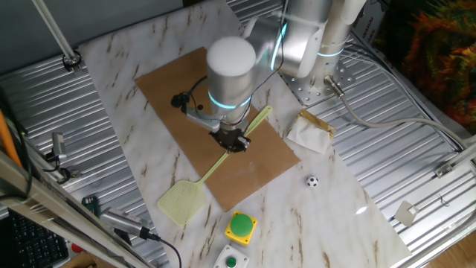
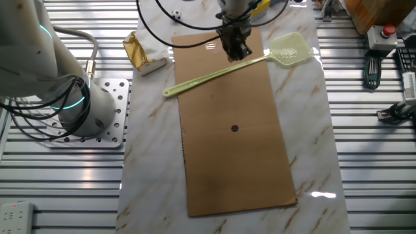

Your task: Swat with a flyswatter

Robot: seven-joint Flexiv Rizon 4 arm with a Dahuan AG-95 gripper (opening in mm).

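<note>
Nearest you, the flyswatter [image 1: 214, 168] lay slantwise across the brown sheet [image 2: 234, 130], head just off its edge, and your gripper [image 2: 236, 52] was above its handle, fingers' closure unclear; the flyswatter was neither grasped nor lifted.

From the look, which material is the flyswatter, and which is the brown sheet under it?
The flyswatter looks like moulded plastic: pale yellow-green, slightly glossy, with a thin handle and a fine mesh head. The brown sheet looks like cardboard or thick paper: flat, matte, uniformly tan, with straight cut edges. Neither can be confirmed from the pictures alone.
</note>
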